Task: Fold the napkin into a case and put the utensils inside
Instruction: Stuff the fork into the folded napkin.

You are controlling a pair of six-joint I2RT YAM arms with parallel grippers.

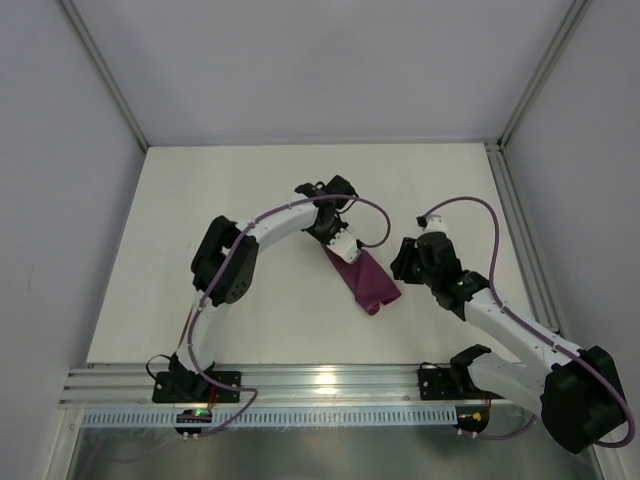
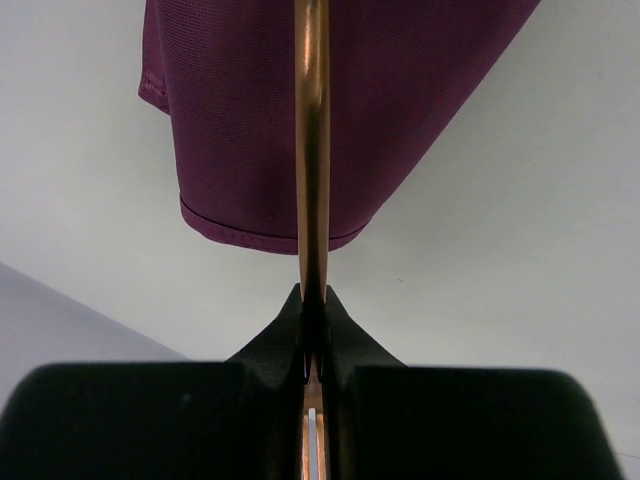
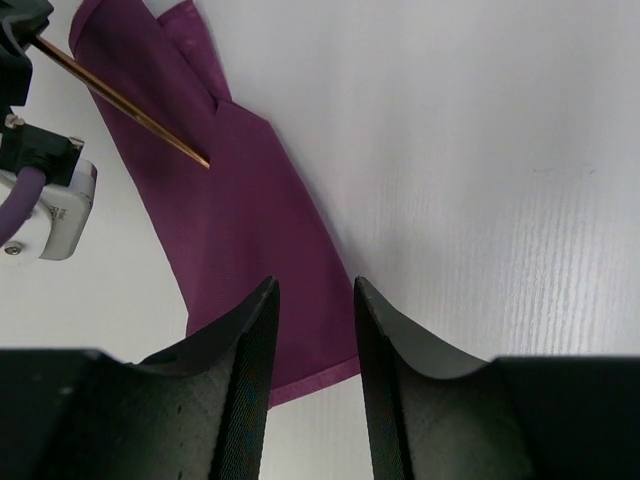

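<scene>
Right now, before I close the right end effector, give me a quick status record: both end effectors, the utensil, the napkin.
left end effector: shut on the copper utensil
utensil: sticks out over the napkin; tip not visibly tucked in
napkin: purple, folded into a narrow strip, lying on the table
right end effector: open, over one end of the napkin; contact unclear

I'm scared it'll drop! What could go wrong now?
The left gripper pinches the thin utensil at one end only, so it might twist or slip. The right gripper is open above the napkin, not holding it, so the utensil's tip might push the cloth along instead of sliding inside.
</scene>
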